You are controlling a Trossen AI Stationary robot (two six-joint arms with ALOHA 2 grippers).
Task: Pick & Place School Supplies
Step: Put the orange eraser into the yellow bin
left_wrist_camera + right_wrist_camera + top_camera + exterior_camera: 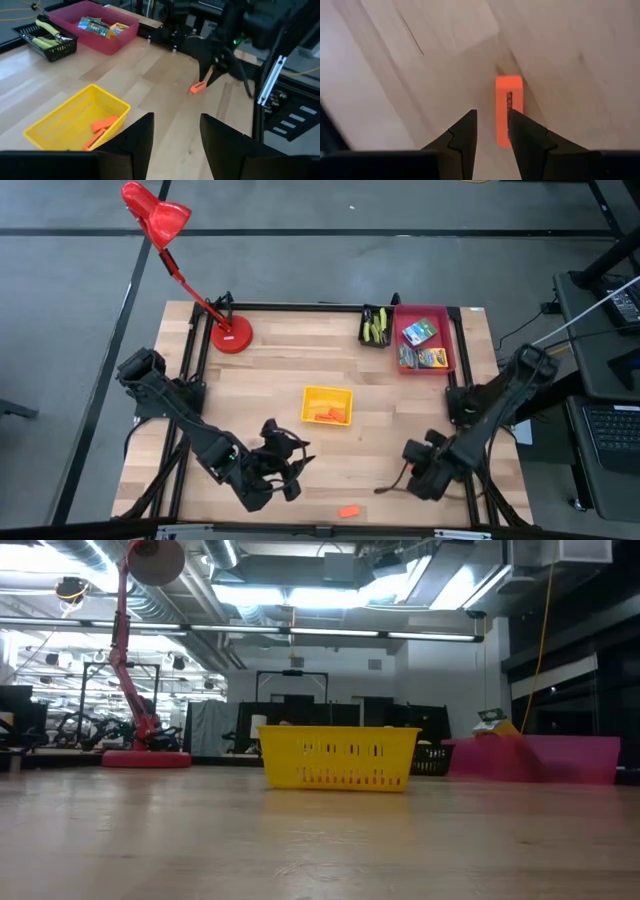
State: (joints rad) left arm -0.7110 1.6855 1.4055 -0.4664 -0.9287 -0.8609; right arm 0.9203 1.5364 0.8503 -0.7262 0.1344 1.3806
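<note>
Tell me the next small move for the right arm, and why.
Probably shift the right tool slightly sideways so the orange piece sits between its fingers, then lower. The right wrist view shows the piece lying flat on the table, partly behind one finger rather than centred in the gap. Two other orange pieces already lie in the yellow tray.

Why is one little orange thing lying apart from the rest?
One small orange block lies loose on the bare wooden table near its front edge, while similar orange pieces sit inside the yellow basket. The right gripper hovers to the right of it, partly open.
</note>
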